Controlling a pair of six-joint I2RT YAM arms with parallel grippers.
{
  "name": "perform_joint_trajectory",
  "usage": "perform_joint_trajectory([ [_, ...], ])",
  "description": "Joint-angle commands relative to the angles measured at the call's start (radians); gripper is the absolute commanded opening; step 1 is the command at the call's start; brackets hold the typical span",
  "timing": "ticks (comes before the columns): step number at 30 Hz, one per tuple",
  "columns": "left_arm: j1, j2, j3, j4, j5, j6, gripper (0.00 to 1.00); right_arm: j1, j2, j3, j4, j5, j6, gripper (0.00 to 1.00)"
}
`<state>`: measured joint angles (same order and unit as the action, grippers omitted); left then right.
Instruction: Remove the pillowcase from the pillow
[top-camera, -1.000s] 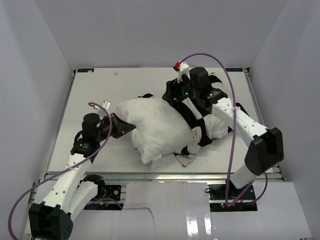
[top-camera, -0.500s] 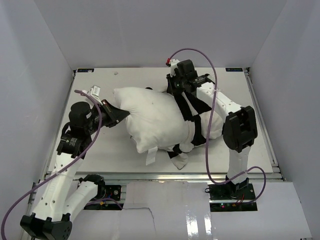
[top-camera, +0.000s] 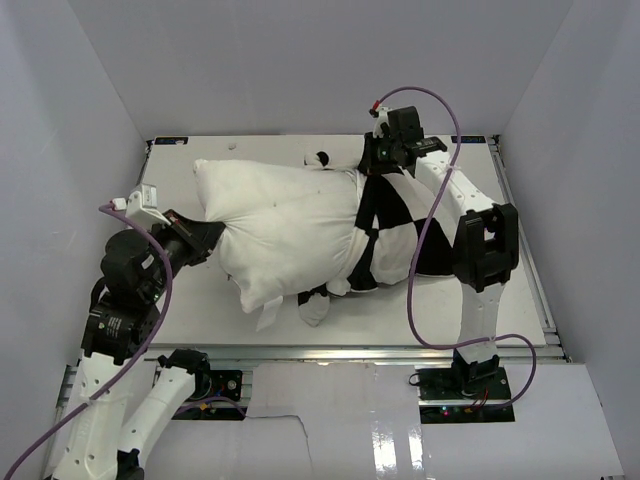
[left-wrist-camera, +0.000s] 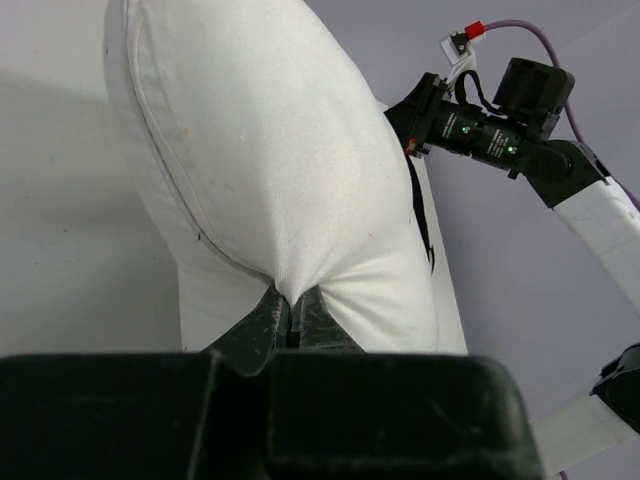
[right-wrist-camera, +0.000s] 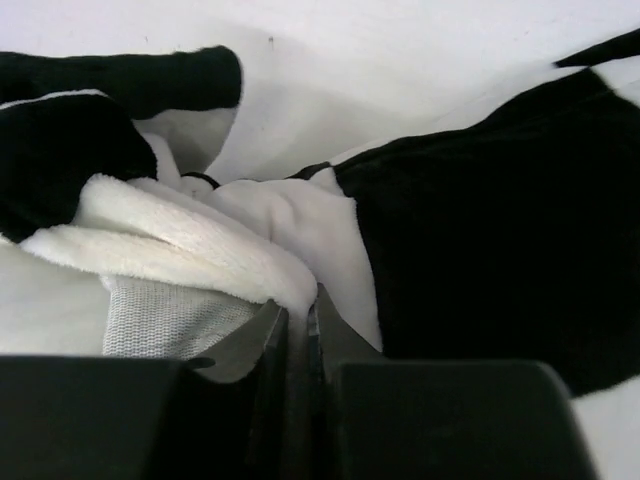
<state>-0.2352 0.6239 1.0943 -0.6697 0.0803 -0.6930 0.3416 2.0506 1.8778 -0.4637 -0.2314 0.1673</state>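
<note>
The plain white pillow (top-camera: 280, 225) lies across the table's middle, its right end still inside the black-and-white checkered pillowcase (top-camera: 395, 225). At the pillow's left end my left gripper (top-camera: 213, 237) is shut on a pinch of its white fabric; in the left wrist view the pillow (left-wrist-camera: 270, 150) bulges up from the shut left gripper (left-wrist-camera: 290, 308). My right gripper (top-camera: 372, 170) is at the case's far edge. In the right wrist view the right gripper (right-wrist-camera: 300, 312) is shut on the pillowcase's (right-wrist-camera: 480, 260) rolled white-lined rim.
White walls close in the table (top-camera: 470, 300) on the left, back and right. A small white tag (top-camera: 266, 318) and a loose corner of the case (top-camera: 315, 308) hang at the pillow's near edge. A purple cable (top-camera: 420, 260) loops from the right arm over the case.
The left arm has pulled the pillow leftward, baring more of it. The right gripper shut on the pillowcase rim and moved back and right, stretching the case open.
</note>
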Motion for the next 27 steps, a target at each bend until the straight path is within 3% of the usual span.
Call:
perform_joint_trajectory([
  [1,0.01,-0.053,-0.052,0.154,-0.007,-0.011,0.0,-0.058,-0.068,-0.045,0.059,0.029,-0.018,0.15],
  [3,0.011,-0.047,-0.106,0.179,0.018,-0.034,0.0,-0.041,-0.109,-0.046,0.06,-0.031,-0.029,0.3],
  [4,0.01,-0.043,-0.119,0.192,0.03,-0.039,0.0,-0.036,-0.15,-0.04,0.048,-0.048,-0.034,0.53],
  [6,0.01,-0.021,-0.134,0.199,0.032,-0.039,0.0,-0.018,-0.228,-0.04,0.017,-0.056,-0.049,0.66],
  [7,0.01,-0.016,-0.137,0.202,0.036,-0.037,0.0,-0.01,-0.269,-0.093,-0.001,-0.037,-0.049,0.78],
  [8,0.01,-0.012,-0.142,0.206,0.044,-0.034,0.0,0.002,-0.317,-0.156,0.014,-0.002,-0.028,0.82],
  [10,0.01,-0.012,-0.166,0.234,0.065,-0.031,0.0,0.008,-0.487,-0.309,0.142,-0.031,-0.014,0.95],
  [15,0.01,0.0,-0.203,0.268,0.084,-0.062,0.0,0.04,-0.807,-0.681,0.243,-0.132,0.014,0.94],
  [19,0.01,0.032,-0.24,0.294,0.085,-0.085,0.0,0.175,-1.009,-0.914,0.286,-0.106,0.027,1.0],
  [24,0.01,0.056,-0.246,0.312,0.13,-0.103,0.0,0.301,-1.203,-1.129,0.266,0.012,0.061,0.82],
  [27,0.01,0.065,-0.237,0.315,0.15,-0.115,0.0,0.335,-1.247,-1.197,0.292,0.04,0.089,0.79],
])
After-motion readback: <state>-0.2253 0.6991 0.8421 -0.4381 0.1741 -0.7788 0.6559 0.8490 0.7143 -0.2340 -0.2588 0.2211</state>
